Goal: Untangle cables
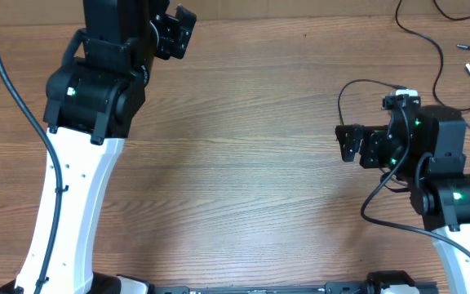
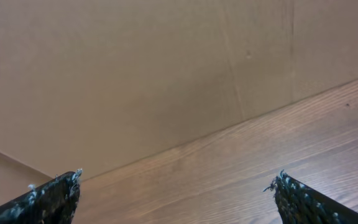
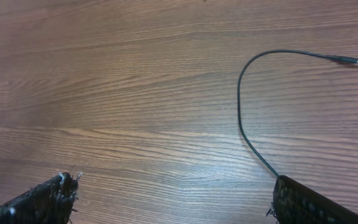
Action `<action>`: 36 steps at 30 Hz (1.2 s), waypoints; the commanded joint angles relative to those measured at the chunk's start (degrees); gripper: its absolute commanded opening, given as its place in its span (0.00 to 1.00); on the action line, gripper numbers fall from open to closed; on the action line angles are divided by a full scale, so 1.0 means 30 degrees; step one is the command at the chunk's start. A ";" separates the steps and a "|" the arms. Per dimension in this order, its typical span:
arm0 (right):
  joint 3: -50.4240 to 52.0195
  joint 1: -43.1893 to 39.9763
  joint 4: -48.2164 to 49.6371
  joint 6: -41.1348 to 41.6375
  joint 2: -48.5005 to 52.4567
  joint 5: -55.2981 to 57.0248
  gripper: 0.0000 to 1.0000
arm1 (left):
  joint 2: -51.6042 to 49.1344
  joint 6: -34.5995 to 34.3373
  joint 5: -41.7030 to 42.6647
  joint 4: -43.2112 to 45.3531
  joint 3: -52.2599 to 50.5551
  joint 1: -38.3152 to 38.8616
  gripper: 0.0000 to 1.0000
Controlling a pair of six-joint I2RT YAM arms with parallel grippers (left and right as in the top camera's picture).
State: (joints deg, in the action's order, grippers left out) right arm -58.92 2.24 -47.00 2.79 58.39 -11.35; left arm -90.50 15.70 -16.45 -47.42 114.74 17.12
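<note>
Several thin black cables (image 1: pixel 441 55) lie loose at the table's far right corner, two with small silver-tipped ends (image 1: pixel 464 46). In the right wrist view one thin black cable (image 3: pixel 240 106) curves from a plug end (image 3: pixel 352 60) down under my right finger (image 3: pixel 309 202). My right gripper (image 1: pixel 357 145) hovers left of those cables and stands open (image 3: pixel 174 179) over bare wood. My left gripper (image 1: pixel 176 33) is at the table's far left, far from the cables. It is open (image 2: pixel 179 176) with nothing between its fingers.
The table is brown wood (image 1: pixel 243 163). A beige wall (image 2: pixel 135 74) rises at its far edge in the left wrist view. Thick black wires (image 1: pixel 15 90) run along the left arm, and a looped wire (image 1: pixel 351 86) hangs by the right wrist.
</note>
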 commanded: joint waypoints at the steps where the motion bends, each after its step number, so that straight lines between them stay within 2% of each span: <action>1: -0.0204 -0.0015 0.0313 0.0000 -0.0007 -0.0590 1.00 | 0.0204 0.1319 0.0277 0.0423 0.0204 -0.0255 1.00; 8: -0.0204 -0.0015 0.0364 0.0000 -0.0007 -0.0619 1.00 | 0.0204 0.2222 -0.1122 0.2441 0.0204 -0.0597 1.00; 12: -0.0204 -0.0015 0.0364 0.0000 -0.0007 -0.0612 1.00 | 0.0204 0.4437 -0.1348 0.3235 0.0204 -0.0743 1.00; 24: -0.0204 -0.0022 0.0874 -0.0007 -0.0007 -0.0605 1.00 | 0.1362 0.4779 -0.3191 0.2973 -0.0087 -0.1450 1.00; 29: -0.0204 -0.0022 0.1268 0.0000 -0.0007 -0.0612 1.00 | 0.4452 0.4860 -0.3541 0.2878 -0.1013 -0.2273 1.00; 36: -0.0204 -0.0015 0.1443 0.0000 -0.0007 -0.0619 1.00 | 1.1038 0.4357 -0.3002 0.3665 -0.5020 -0.2514 1.00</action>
State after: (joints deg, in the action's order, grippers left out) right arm -58.92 2.24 -43.09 2.79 58.61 -12.73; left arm -65.39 29.15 -25.67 -38.11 104.18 9.98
